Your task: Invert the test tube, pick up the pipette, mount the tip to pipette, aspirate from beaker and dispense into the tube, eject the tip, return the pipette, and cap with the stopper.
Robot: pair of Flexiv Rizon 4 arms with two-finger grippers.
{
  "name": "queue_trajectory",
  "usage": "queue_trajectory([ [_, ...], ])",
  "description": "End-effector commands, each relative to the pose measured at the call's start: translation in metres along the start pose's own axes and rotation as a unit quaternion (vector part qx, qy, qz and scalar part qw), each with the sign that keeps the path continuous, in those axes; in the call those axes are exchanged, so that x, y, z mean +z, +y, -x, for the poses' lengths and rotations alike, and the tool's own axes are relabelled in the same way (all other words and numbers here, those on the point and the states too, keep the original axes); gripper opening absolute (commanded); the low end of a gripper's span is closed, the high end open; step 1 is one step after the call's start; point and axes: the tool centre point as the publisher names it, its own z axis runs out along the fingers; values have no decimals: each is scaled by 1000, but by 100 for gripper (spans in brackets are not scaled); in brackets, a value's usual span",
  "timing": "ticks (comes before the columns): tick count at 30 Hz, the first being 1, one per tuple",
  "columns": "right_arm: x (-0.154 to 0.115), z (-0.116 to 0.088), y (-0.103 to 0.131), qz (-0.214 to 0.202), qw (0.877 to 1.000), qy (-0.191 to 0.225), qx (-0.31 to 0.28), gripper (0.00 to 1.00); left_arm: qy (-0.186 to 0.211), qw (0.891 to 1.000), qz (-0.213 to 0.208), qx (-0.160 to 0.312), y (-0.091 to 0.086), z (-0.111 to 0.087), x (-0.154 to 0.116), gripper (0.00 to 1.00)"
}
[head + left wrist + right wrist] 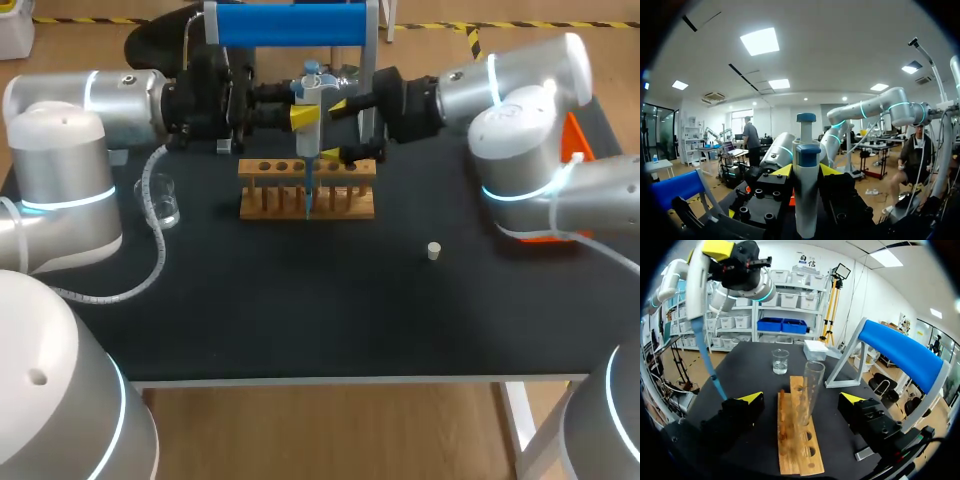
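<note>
Risk: pipette (pixel 312 95) tip (pixel 309 185) hangs low at rack (pixel 345 211) front, not over tube (pixel 812 385) mouth. Skewed approach cd clip rim or R claw (pixel 801 401) and spill. L claw (pixel 805 172) pinches pipette body. R claw spread either side of tube, no contact. Tube is clear glass, upright in rack. Beaker (pixel 165 200) at rack's 9 o'clock, stopper (pixel 434 250) at 4.

Black matte table (pixel 300 320), pale edge along its near side
</note>
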Motion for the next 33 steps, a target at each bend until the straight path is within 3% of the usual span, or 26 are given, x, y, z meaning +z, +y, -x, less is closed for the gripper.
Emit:
queue_trajectory([
  [1, -57, -23, 1, 39, 999, 2, 16, 100, -2, 1000, 0, 1, 0, -1, 1, 0],
  [8, -78, -59, 17, 95, 995, 22, 10, 100, -2, 1000, 0, 1, 0, -1, 1, 0],
  [20, -96, -96, 49, 167, 985, 51, 4, 100, -2, 1000, 0, 1, 0, -1, 1, 0],
  [33, -82, -123, 86, 223, 971, 86, 13, 100, -2, 1000, 0, 1, 0, -1, 1, 0],
])
